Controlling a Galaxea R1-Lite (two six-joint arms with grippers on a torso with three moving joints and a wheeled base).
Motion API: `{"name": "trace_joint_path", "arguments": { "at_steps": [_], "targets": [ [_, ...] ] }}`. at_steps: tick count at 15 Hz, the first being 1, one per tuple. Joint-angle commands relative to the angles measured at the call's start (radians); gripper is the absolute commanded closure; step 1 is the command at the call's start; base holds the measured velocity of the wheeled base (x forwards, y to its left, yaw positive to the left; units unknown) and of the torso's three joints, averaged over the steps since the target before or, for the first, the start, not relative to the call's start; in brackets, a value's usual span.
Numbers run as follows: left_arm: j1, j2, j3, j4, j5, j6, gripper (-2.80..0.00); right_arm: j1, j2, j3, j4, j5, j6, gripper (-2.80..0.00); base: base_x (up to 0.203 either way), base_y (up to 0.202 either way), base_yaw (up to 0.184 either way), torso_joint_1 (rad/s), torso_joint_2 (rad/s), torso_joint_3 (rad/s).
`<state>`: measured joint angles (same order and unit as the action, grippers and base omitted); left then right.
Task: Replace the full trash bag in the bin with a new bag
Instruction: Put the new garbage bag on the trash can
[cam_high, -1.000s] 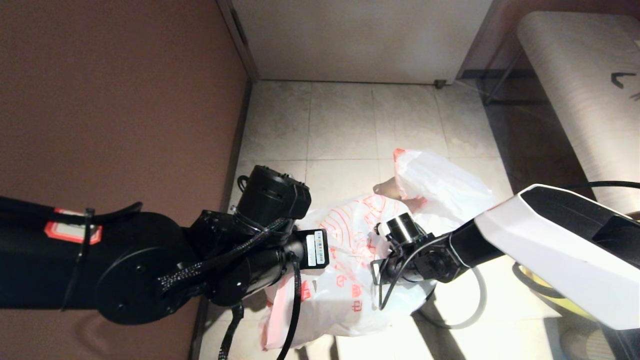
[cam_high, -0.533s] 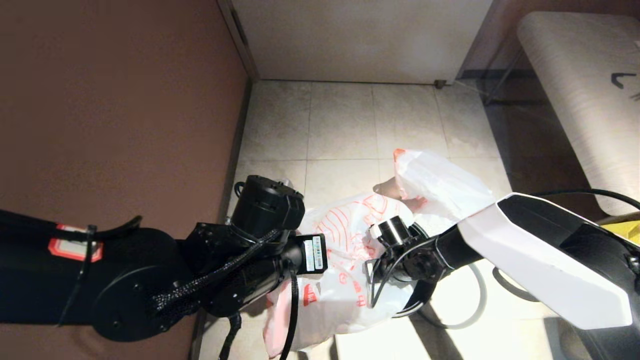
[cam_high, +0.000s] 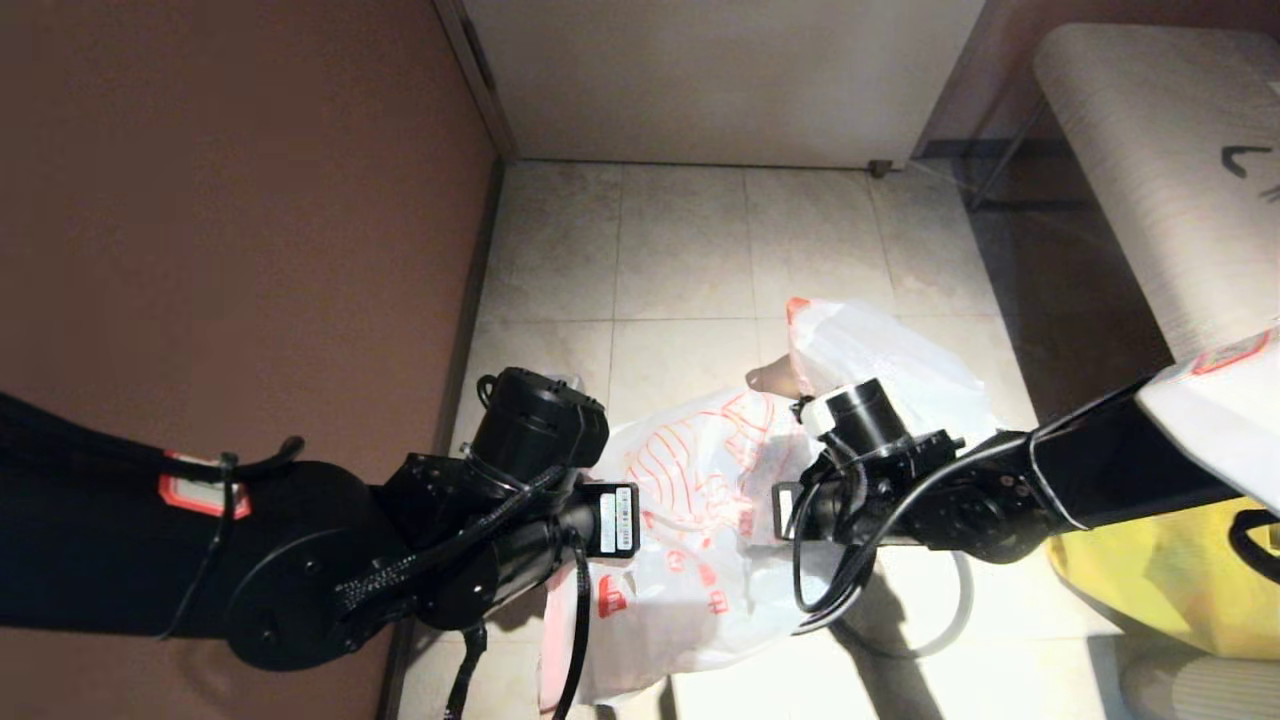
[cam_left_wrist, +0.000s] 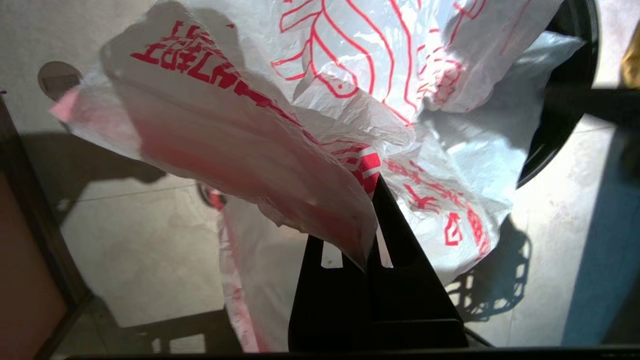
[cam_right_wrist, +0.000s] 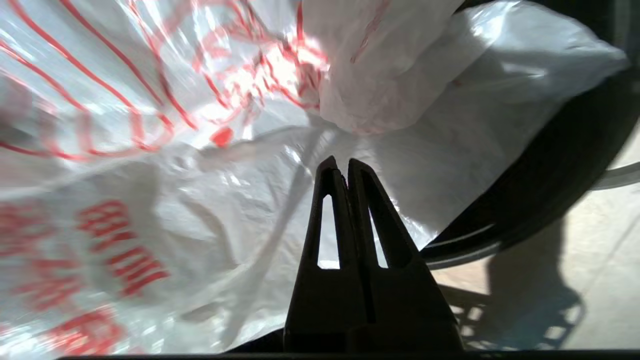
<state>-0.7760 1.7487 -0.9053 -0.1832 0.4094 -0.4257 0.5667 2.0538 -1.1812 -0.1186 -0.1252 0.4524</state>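
Observation:
The new bag (cam_high: 700, 500), white film with a red line drawing, hangs spread below my two wrists over the floor. My left gripper (cam_left_wrist: 371, 220) is shut on its pink-red edge (cam_left_wrist: 320, 210), which runs down between the fingers. My right gripper (cam_right_wrist: 340, 165) is shut with its tips above the bag's film (cam_right_wrist: 200, 190). Under the bag's right part stands the black bin (cam_left_wrist: 565, 115) (cam_right_wrist: 550, 185), with its grey hoop (cam_high: 962, 600) showing beneath my right arm. The full trash bag (cam_high: 880, 350), nearly plain white with a pink-red tip, lies on the tiles just beyond.
A brown wall (cam_high: 250, 250) runs close along my left arm. A large yellow bag (cam_high: 1170, 570) sits at the right, below a pale bench (cam_high: 1160, 170). Open tiles (cam_high: 690, 240) stretch toward the far white wall.
My right arm has risen, uncovering the yellow bag. The new bag is held only by my left gripper. My left arm shifted only a little.

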Motion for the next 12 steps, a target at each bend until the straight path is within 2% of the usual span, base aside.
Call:
{"name": "trace_joint_path", "arguments": {
  "at_steps": [1, 3, 7, 12],
  "targets": [
    [-0.004, 0.002, 0.019, -0.005, 0.005, 0.005, 0.00, -0.016, -0.072, 0.001, -0.016, 0.006, 0.015, 0.00, 0.000, 0.000, 0.000, 0.000, 0.00, 0.000],
    [-0.017, 0.002, 0.037, -0.006, 0.003, 0.004, 0.00, -0.039, -0.044, -0.067, -0.059, 0.029, 0.015, 0.00, 0.000, 0.000, 0.000, 0.000, 0.00, 0.000],
    [-0.043, -0.014, 0.060, -0.010, 0.000, 0.001, 0.00, -0.125, 0.111, -0.340, -0.057, 0.093, 0.016, 0.00, 0.000, 0.000, 0.000, 0.000, 0.00, 0.000],
    [-0.111, -0.025, 0.148, -0.106, 0.000, -0.001, 0.00, -0.172, 0.334, -0.762, 0.164, 0.110, -0.028, 0.00, 0.000, 0.000, 0.000, 0.000, 0.00, 0.000]
  ]
}}
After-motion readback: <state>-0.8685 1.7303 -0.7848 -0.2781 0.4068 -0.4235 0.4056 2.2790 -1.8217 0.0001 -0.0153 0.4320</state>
